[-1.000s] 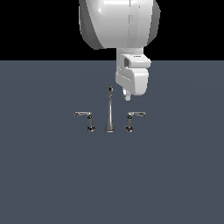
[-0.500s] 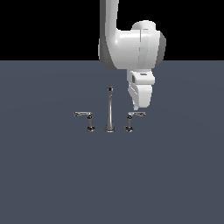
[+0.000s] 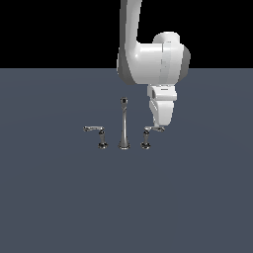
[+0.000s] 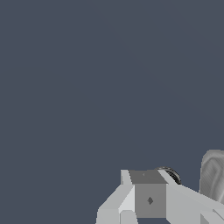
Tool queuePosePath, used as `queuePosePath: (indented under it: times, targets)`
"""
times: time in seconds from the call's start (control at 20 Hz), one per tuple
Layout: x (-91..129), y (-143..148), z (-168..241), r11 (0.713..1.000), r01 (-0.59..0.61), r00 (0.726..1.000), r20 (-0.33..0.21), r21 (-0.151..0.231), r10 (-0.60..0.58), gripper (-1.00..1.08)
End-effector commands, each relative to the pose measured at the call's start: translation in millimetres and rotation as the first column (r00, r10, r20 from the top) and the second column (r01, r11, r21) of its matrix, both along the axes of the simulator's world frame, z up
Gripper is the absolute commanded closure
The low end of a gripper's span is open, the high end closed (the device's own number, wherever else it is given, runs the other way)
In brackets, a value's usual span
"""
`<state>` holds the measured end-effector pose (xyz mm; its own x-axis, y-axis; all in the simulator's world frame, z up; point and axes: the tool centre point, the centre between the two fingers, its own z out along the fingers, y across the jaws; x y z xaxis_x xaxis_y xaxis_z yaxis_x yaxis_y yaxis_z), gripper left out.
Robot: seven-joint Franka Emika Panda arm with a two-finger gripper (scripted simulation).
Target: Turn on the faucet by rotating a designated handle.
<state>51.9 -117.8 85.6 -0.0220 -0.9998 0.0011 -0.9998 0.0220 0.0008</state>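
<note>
Chrome faucet (image 3: 124,123) stands mid-floor; the designated handle (image 3: 149,132) sits on the exterior view's right of the spout, its lever tip at the gripper (image 3: 159,125). Whether the claw is apart or together, I cannot tell. Best push sideways near the lever's end, staying low, clear of the spout

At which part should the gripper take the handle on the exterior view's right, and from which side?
Probably the thin horizontal arm of the designated handle, near its free end, coming from above: the lever juts sideways from its short post, and the gripper hangs right over it.
</note>
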Motion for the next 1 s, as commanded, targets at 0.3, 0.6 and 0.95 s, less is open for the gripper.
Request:
queuePosePath:
  times: [0.3, 0.6, 0.95]
  targets:
    - [-15, -6, 0, 1.000, 0.001, 1.000, 0.000, 0.000, -0.001, 1.08]
    - [-35, -14, 0, 1.000, 0.001, 1.000, 0.000, 0.000, -0.001, 1.08]
    - [-42, -9, 1, 1.000, -0.004, 1.000, 0.010, 0.001, 0.004, 1.08]
